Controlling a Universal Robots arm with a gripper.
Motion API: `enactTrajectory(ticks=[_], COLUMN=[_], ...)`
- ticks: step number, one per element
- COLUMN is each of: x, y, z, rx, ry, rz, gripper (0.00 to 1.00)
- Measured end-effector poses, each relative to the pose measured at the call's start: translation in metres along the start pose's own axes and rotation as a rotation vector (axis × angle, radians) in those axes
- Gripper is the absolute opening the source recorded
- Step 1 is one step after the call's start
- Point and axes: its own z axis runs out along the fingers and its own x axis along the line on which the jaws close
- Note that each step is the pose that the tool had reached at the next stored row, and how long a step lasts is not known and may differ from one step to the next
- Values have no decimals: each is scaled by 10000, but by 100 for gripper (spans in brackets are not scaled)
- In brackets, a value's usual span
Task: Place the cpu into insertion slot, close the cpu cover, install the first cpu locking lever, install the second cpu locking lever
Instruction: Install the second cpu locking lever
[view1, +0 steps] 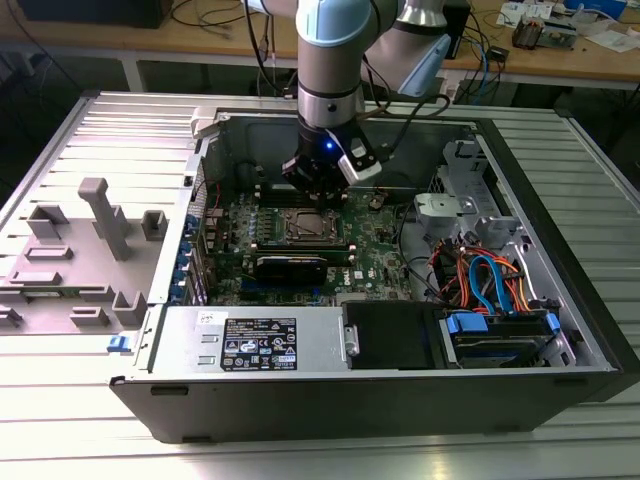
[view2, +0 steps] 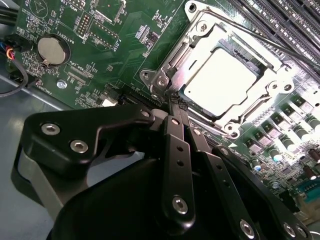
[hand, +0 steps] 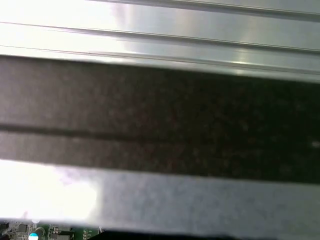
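CPU (view2: 220, 82), a flat square chip with a pale, smooth metal top, sits in the insertion slot (view2: 260, 62) on the green motherboard (view2: 100, 60). We see it lying flat, its face turned up and glaring white under the light. In the second wrist view its square outline sits diagonal, one corner pointing toward the gripper (view2: 172, 97); being square, it has no long axis we can name.

Around the chip lies the cpu cover (view2: 192, 42), a thin silvery frame with a large central window, lowered over the socket so the chip shows through. Its metal is shiny and stamped, with round screw heads at the corners. A thin wire lever (view2: 265, 37) runs along the far side of the frame.

Our gripper's black, matte fingers (view2: 180, 120), linked by bolted bars, come together at a narrow tip, pressed closed right at the near corner of the frame. We cannot tell whether anything is pinched between them.

In the exterior view, the arm (view1: 330, 60) reaches down into the open computer case (view1: 560, 260), with the gripper (view1: 318, 190) just above the socket (view1: 305, 226).
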Motion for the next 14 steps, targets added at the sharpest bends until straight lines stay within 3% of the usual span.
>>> enactTrajectory(ticks=[10,14], x=[1,5], y=[-14,-59], z=[-1,-3], rx=[1,1], ry=[0,1], rz=[-1,0], gripper=[11,11])
